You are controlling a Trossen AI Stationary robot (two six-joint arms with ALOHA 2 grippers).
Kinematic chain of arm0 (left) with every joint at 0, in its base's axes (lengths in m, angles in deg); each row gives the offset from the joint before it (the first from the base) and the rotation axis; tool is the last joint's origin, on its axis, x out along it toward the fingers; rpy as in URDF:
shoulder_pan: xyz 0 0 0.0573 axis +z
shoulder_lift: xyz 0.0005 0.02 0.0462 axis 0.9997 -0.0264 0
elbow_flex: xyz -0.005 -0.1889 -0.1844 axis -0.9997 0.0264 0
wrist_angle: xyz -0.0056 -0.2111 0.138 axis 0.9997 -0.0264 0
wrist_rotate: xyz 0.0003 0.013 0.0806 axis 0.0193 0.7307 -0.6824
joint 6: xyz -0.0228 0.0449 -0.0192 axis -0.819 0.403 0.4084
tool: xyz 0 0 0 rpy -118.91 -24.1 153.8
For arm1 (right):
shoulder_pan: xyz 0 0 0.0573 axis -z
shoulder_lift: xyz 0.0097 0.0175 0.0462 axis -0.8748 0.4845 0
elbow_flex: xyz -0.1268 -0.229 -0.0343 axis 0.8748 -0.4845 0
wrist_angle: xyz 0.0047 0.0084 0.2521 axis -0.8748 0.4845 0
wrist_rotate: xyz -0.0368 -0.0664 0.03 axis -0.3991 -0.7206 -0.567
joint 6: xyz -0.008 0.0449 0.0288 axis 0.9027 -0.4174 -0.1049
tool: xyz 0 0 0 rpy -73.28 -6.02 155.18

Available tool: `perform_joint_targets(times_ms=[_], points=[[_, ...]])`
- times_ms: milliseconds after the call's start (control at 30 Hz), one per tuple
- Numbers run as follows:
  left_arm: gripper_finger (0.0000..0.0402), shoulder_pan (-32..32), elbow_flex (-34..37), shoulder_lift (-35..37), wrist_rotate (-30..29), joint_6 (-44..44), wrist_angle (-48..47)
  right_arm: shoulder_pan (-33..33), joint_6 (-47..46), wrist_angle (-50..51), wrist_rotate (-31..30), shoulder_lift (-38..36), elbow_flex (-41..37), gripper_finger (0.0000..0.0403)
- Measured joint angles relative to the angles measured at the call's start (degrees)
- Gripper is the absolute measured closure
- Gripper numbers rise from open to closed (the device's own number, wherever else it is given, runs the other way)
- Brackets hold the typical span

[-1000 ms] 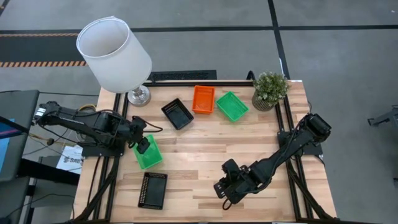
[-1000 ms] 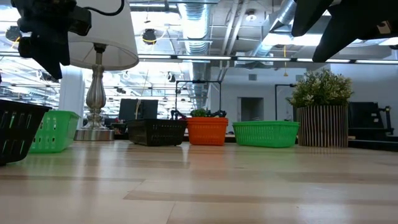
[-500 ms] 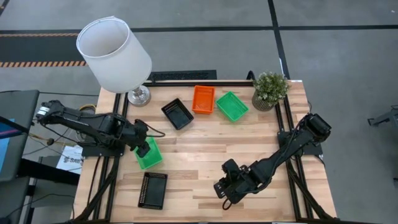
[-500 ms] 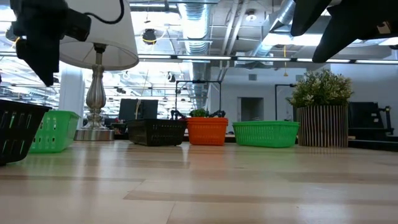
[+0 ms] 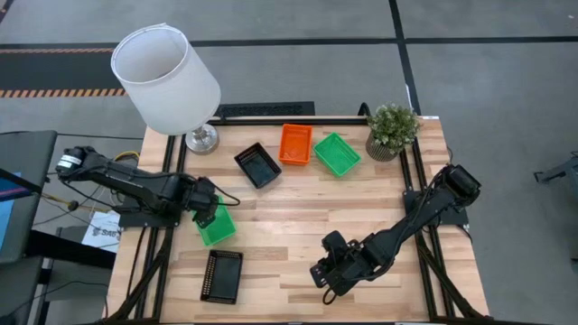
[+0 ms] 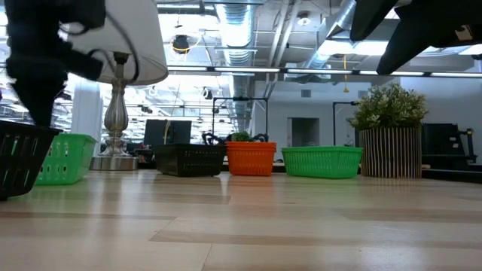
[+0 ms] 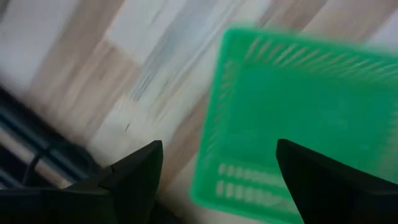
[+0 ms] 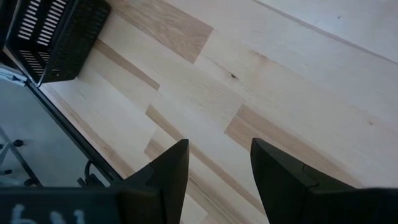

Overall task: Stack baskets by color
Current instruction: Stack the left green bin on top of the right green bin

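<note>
- Left gripper [image 5: 207, 214], lower left of the high view, jaws wide open, holding nothing, hangs over a bright green plastic mesh basket [image 5: 217, 227], maybe to grab it.
- Right gripper [image 5: 322, 273], lower middle, jaws partly open and empty, waits over bare wooden table [image 5: 298, 217].

Floor [image 5: 470, 81]: grey, smooth, crossed by dark lines, with an orange-and-black hazard stripe [image 5: 54, 91] at one side. Table [image 5: 298, 203]: light wood planks on a black frame. On it stand a lamp with a white shade [image 5: 165, 79] and metal base [image 6: 114, 113], and a small potted plant [image 5: 392, 130] in a slatted pot. Ceiling [image 6: 248, 30]: exposed ducts, pipes and bright strip lights. Dark monitors [image 6: 167, 132] sit along the far wall.
</note>
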Motion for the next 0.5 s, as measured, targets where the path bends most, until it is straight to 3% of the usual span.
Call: perform_joint_targets(times_ms=[333,500], points=[[0.0122,0.96,7.96,-0.02,3.71,-1.89,8.14,0.00,0.72,-1.11,0.10,0.00,0.02,0.0211],[0.0195,0.96,8.23,-0.04,4.16,-4.08,7.94,0.00,0.85,-1.15,0.22,0.02,0.02,0.0213]])
